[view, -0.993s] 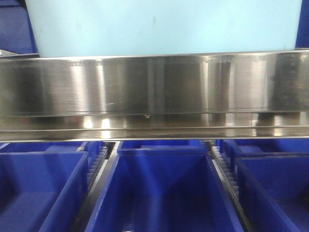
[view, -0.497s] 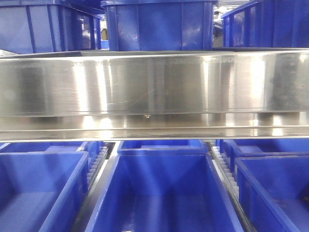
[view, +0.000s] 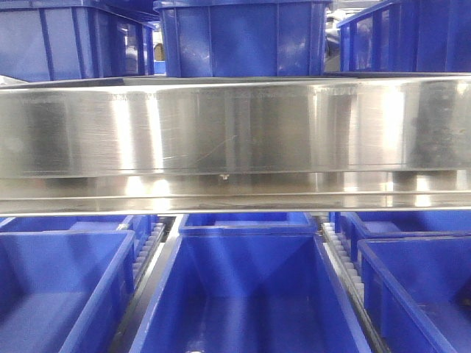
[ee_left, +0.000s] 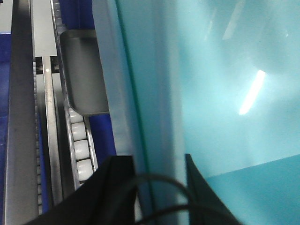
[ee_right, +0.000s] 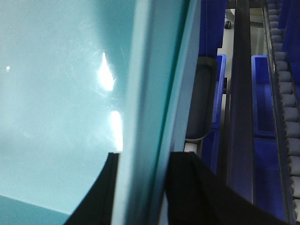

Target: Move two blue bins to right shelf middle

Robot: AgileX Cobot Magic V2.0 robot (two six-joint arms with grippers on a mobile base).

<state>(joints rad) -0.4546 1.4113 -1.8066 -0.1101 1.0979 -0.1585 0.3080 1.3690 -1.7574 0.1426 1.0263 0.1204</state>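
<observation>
1. The bin (ee_left: 211, 93) is pale blue and is held at both sides by the two arms. In the left wrist view it fills the picture from 12 to 5 o'clock.
2. One second ago its pale wall covered the 12 o'clock part of the front view. Half a second ago it was gone from there, and it is also gone now.
3. I judge that the bin was carried out of the front camera's sight, so the transfer to the right shelf is in progress and not finished.
4. The left tool (ee_left: 154, 161) stands at 6 o'clock in its view. Its jaws are narrow, one on each side of the bin's wall, and appear to clamp it.
5. The right tool (ee_right: 145, 157) does the same at 6 o'clock in its view, with the wall between its jaws.
6. Beside the bin, rollers (ee_left: 79, 150) run at 8 o'clock in the left wrist view.
7. In the front view a steel rail (view: 235, 132) crosses the middle, with dark bins (view: 243, 37) at 12 o'clock and open lower bins (view: 243, 294) at 6 o'clock.
</observation>
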